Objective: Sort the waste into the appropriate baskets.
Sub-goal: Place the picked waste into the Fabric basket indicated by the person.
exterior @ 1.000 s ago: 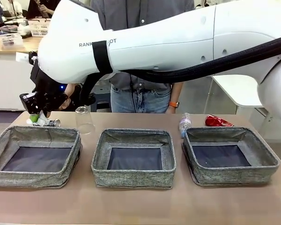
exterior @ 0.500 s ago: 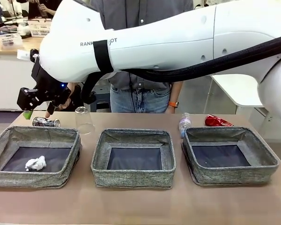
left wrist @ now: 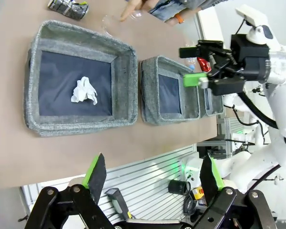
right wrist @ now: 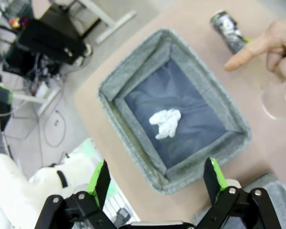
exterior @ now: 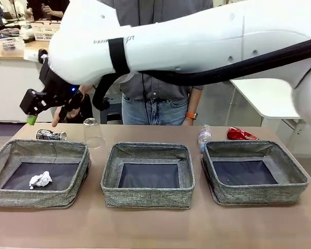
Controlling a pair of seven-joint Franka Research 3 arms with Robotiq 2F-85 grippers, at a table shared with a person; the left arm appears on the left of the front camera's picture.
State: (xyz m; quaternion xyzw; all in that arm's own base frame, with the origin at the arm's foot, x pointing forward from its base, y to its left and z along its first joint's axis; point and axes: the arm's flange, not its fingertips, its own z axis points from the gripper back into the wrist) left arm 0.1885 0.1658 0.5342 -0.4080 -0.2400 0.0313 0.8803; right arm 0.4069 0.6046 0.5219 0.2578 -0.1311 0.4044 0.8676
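A crumpled white tissue (exterior: 40,180) (right wrist: 166,122) (left wrist: 84,90) lies on the dark bottom of the left basket (exterior: 20,196) (right wrist: 133,71) (left wrist: 81,128). My right gripper (exterior: 41,115) (right wrist: 157,181) hangs open and empty above that basket's far left corner. My left gripper (left wrist: 152,174) is open and empty, high above the table's left end. Behind the baskets stand a dark can (exterior: 51,135) (right wrist: 227,28), an upturned clear cup (exterior: 94,133), a water bottle (exterior: 204,137) and a crushed red can (exterior: 241,134). The middle basket (exterior: 147,199) and right basket (exterior: 259,196) hold nothing.
A person stands at the far side. Their hand (exterior: 62,113) (right wrist: 271,47) is close to my right gripper, with a finger pointing down towards the dark can. My right arm (exterior: 197,41) spans the whole table. Bare tabletop (exterior: 155,228) runs along the front.
The tissue left my right gripper and dropped into the left basket. The right gripper opened wider and rose a little. The left arm has not moved.
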